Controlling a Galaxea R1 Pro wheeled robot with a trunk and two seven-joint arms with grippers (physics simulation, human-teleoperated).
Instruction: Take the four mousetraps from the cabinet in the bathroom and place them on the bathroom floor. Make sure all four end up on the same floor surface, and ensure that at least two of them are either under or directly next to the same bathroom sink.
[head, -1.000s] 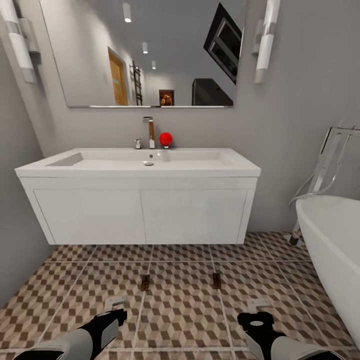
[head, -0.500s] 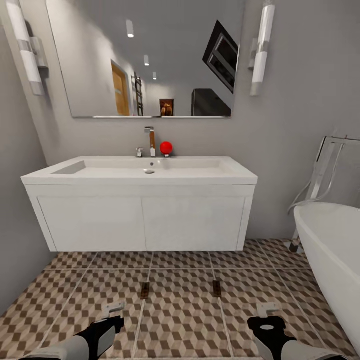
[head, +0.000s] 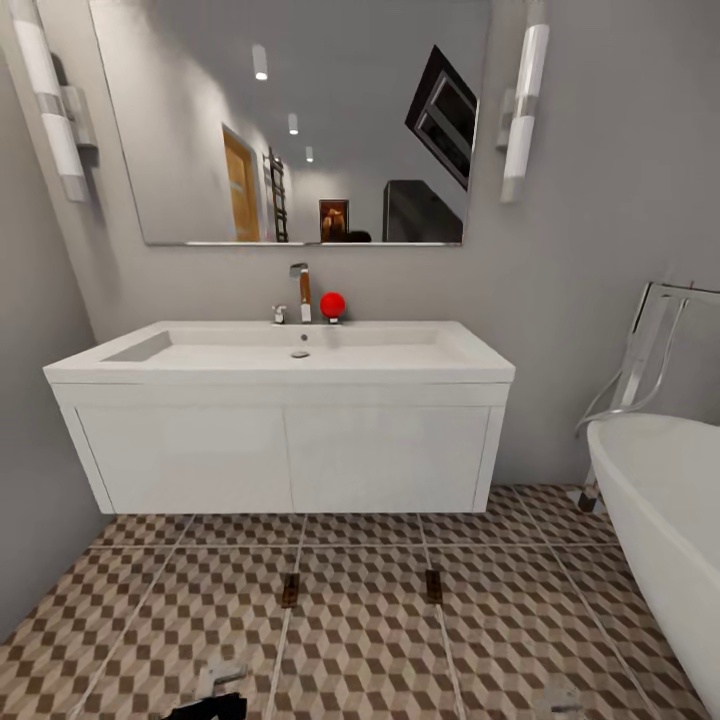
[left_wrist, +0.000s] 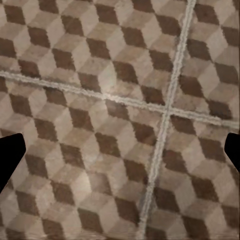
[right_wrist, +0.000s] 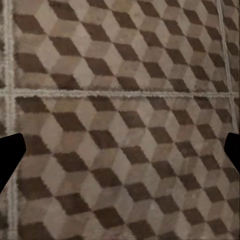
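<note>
Head view: left pincer (head: 222, 682) and right pincer (head: 563, 700), both spread wide and empty, hang above bathroom floor (head: 360, 640). Beyond, two mousetraps (head: 290, 590) (head: 433, 586) lie before bathroom sink (head: 290, 352). Risk: the wheeled base rolling over them.

The bathroom sink (head: 280, 352) stands against the far wall on its vanity (head: 285, 455), with the tap (head: 299, 292) at its far edge and a ball (head: 332, 305) just right of the tap. A mirror (head: 290, 120) hangs above. Two mousetraps (head: 290, 590) (head: 433, 586) lie on the bathroom floor (head: 360, 640) near the vanity, side by side and apart. The bathtub (head: 665, 520) lies at the right.
</note>
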